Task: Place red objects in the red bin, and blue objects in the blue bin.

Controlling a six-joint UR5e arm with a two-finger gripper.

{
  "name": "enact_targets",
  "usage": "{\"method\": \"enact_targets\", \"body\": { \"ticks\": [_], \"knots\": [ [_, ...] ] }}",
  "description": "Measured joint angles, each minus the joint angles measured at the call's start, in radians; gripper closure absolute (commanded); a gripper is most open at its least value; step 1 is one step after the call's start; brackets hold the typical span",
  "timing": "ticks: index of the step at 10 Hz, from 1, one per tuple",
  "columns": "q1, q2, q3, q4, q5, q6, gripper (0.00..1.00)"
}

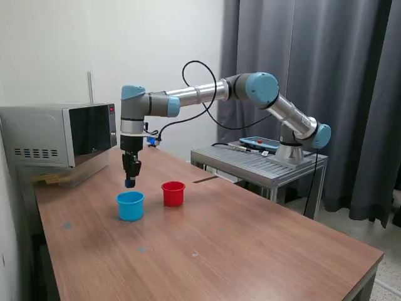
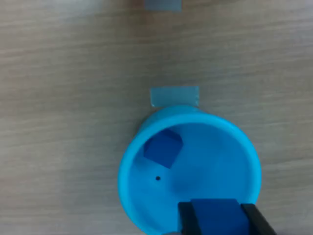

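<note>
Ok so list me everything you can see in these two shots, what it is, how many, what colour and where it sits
blue cup: one, light blue, on the table under the gripper
dark blue cubes: two; one lying inside the blue cup, one held between the gripper fingers above the cup
red cup: one, red, on the table to the exterior view's right of the blue cup, apart from it
tape patches: several, pale blue-grey, stuck on the tabletop, one beside the blue cup
table: one, brown wood grain
microwave: one, silver with dark door, at the table's far corner on the exterior view's left
metal stand: one, grey, behind the table, bearing the arm's base
curtain: dark grey, behind
arm: one, silver with light blue joints
gripper: one, black, shut on a cube
</note>
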Motion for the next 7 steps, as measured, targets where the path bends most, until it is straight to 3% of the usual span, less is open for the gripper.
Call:
{"method": "enact_targets", "body": {
  "ticks": [7],
  "knots": [
    [0.017, 0.022, 0.023, -0.026, -0.004, 0.000, 1.00]
  ]
}}
